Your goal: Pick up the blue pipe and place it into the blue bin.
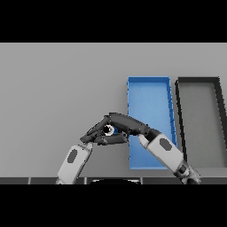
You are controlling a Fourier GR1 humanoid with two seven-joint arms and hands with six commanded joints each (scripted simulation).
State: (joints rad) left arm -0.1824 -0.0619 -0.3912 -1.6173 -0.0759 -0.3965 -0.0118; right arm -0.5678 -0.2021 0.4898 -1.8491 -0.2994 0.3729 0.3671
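pipe point(113, 130) sits low centre of the frame, pinched in the curled fingers of the right hand point(119, 126), its axis unclear. blue bin point(149, 91) lies just right of it; left hand point(90, 138) rests beside, fingers unclear.

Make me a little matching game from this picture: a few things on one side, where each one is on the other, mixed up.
Things:
1. blue pipe
2. blue bin
3. dark bin
4. left hand

Places:
A. far right of the table
B. partly under the right forearm
C. held in the right hand
D. left of the pipe

Pairs: 1-C, 2-B, 3-A, 4-D
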